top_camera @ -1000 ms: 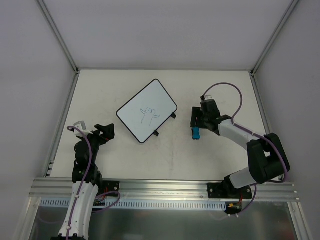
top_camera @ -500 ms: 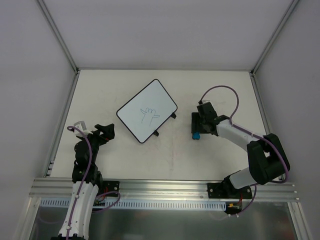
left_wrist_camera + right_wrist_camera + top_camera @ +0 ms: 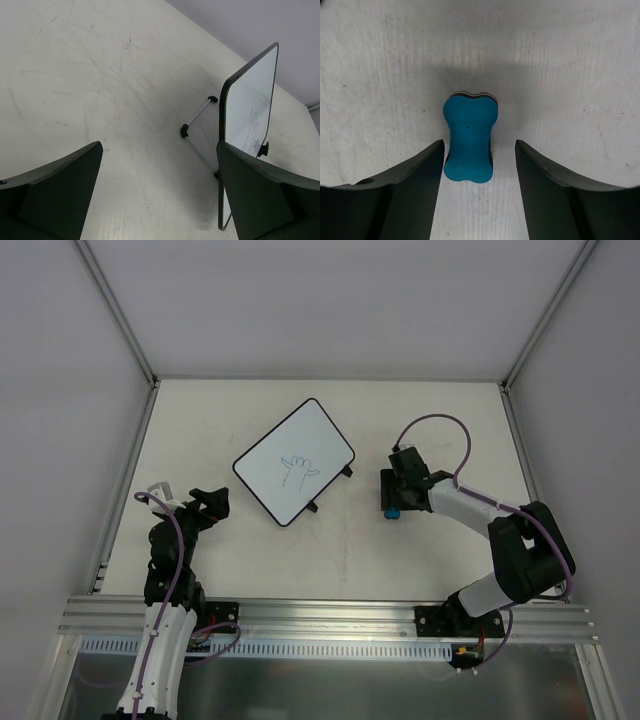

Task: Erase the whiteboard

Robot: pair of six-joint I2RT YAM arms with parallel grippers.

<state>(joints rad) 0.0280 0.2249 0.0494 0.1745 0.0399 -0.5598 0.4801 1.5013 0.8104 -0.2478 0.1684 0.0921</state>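
Two end effectors to account for. Right end effector (image 3: 479,150) low over the desk (image 3: 200,420), parted to a middling width astride the blue eraser (image 3: 469,139): one finger just beside its left flank, a clear gap on the other side (so nothing gripped yet). Left end effector (image 3: 160,147) spread wide and empty, hanging near the left desk edge. Whiteboard (image 3: 294,462) left of the eraser and well apart from it, toward the far middle of the desk, set askew on small black feet, line sketch (image 3: 298,469) not yet wiped.

Likely trouble: closing off-centre, with such uneven gaps, could nudge the eraser sideways or twist it out of the pinch. Later, could push the board across the desk while wiping, with only small feet under it and no second hold on it.

Plenty of bare desk between eraser and board for the carry. Roomy too on the eraser's right and far sides, well away from the enclosure walls (image 3: 590,440).
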